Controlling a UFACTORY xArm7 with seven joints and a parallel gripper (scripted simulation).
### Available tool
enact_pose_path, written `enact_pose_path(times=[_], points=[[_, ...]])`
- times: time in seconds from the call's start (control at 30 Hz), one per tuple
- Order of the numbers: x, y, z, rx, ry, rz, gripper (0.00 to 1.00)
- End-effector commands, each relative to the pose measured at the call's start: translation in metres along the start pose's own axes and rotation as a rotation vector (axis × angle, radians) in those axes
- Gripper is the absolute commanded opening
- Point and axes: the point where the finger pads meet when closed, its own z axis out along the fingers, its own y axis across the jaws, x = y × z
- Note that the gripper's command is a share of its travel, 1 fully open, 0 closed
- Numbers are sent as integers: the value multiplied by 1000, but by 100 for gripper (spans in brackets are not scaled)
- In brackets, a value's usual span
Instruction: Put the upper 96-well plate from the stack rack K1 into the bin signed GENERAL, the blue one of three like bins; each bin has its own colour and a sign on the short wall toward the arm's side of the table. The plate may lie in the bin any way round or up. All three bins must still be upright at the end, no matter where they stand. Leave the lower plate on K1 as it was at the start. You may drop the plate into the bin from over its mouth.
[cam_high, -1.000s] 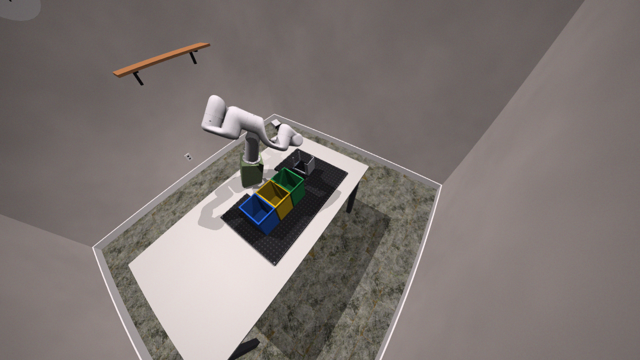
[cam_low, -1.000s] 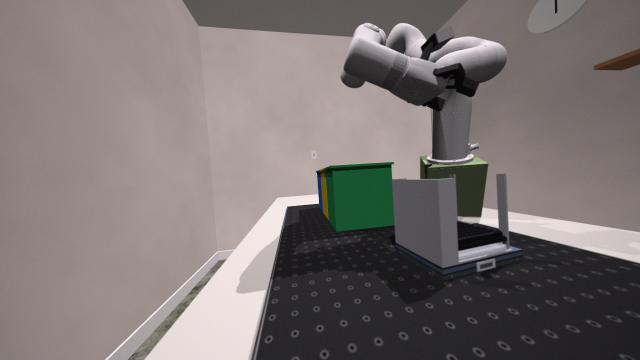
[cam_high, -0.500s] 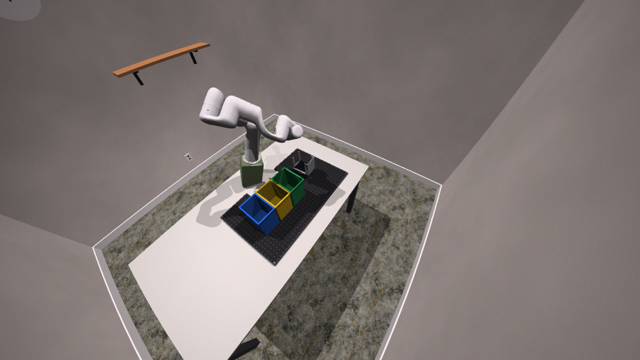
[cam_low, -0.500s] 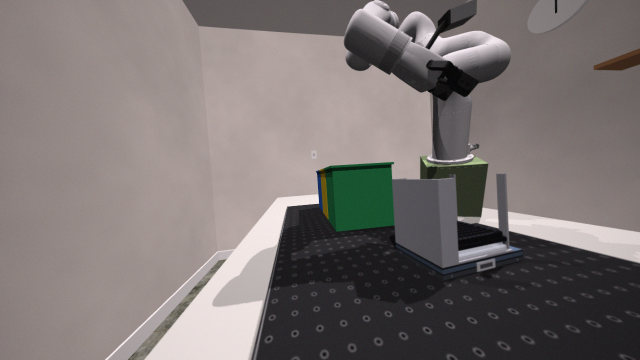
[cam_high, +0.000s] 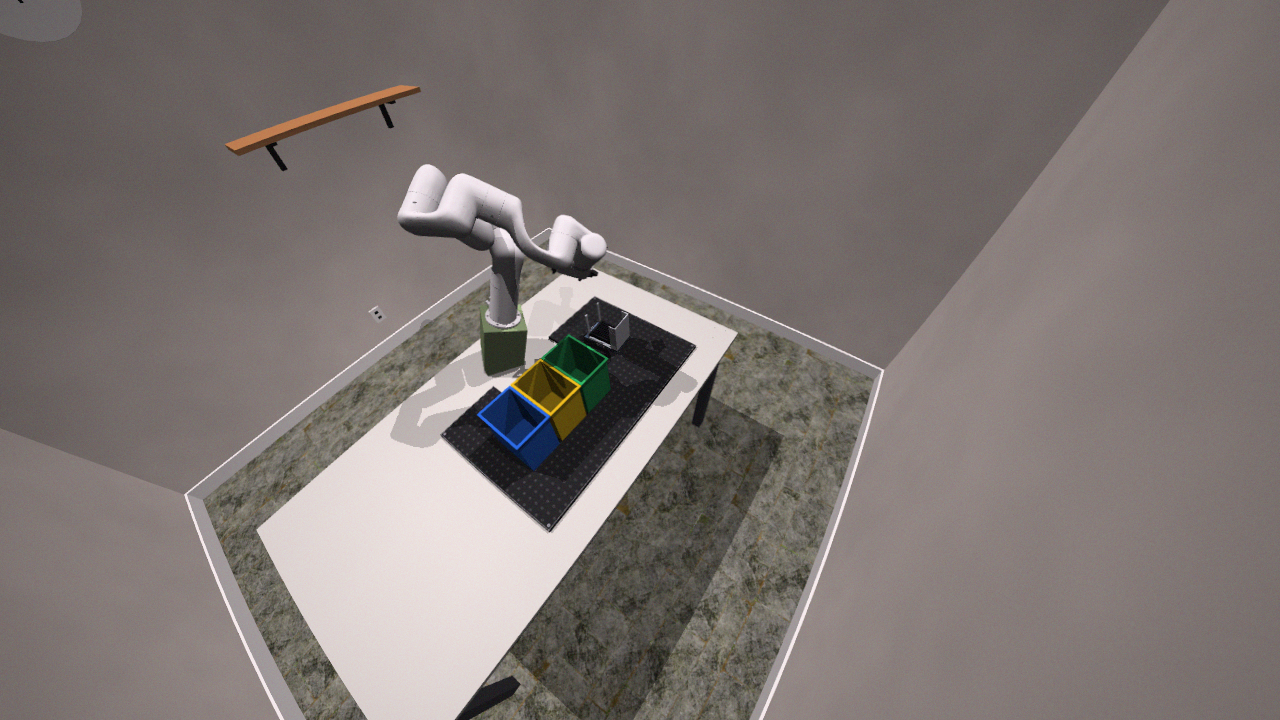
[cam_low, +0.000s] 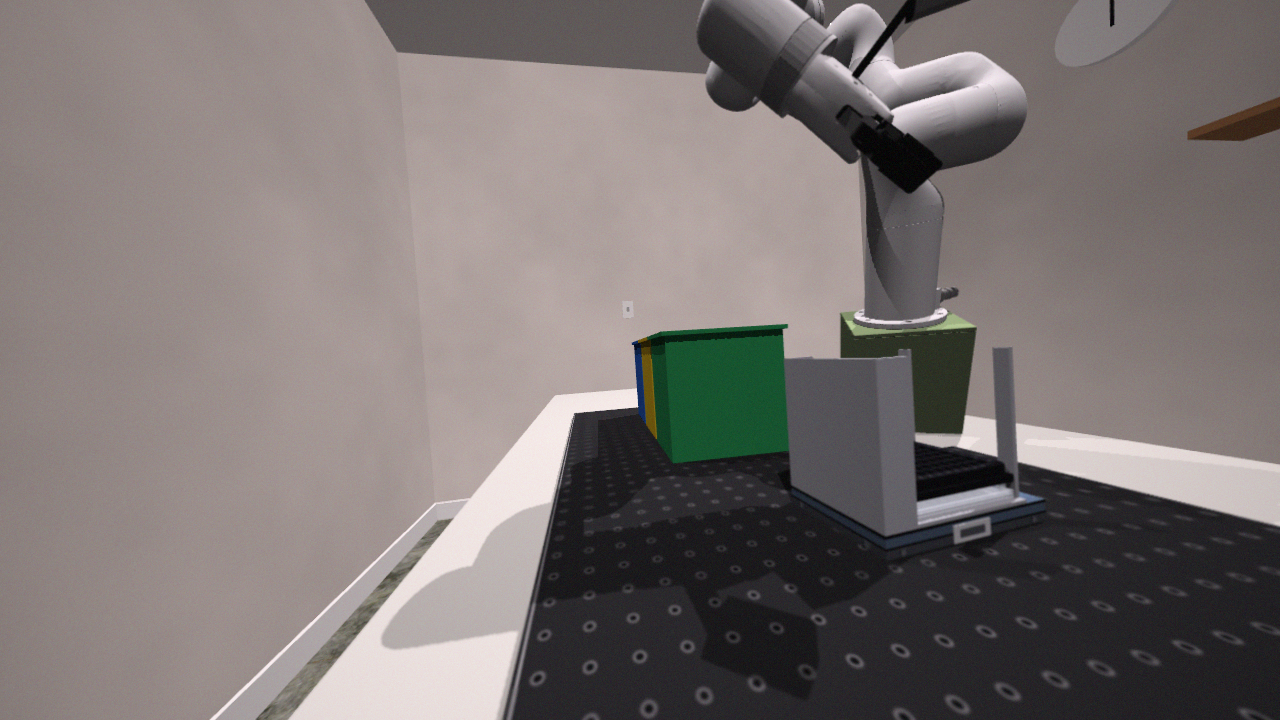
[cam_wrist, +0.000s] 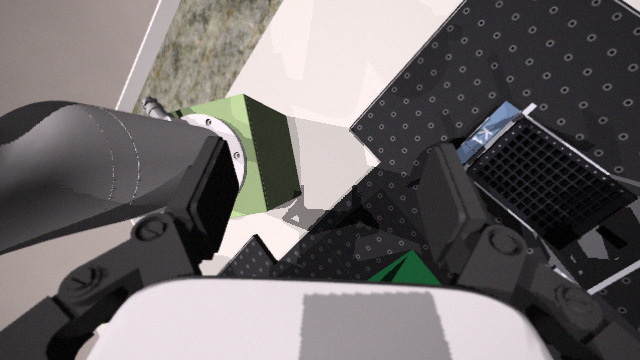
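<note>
The table filled the top view's centre, with a black mat across it. The arm rose at upper centre. Blue, yellow and green bins lined the middle. Rack K1 sat right of centre, the plate on it. The gripper hung wide open and empty, high above.
</note>
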Motion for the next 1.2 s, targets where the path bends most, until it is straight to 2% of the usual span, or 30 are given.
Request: enact_pose_path(times=[0.0,0.17,0.23,0.3,0.63,0.73,0.8,0.9,1.17], points=[[3,9,-4,-54,-34,119,100],[6,22,-7,-120,-63,269,100],[6,22,-7,-120,-63,269,100],[7,31,-10,-147,-71,330,100],[9,46,-13,-284,-100,632,100],[9,53,-14,-326,-102,723,100],[9,53,-14,-326,-102,723,100],[8,67,-15,-368,-101,813,100],[6,80,-16,-481,-86,1054,100]])
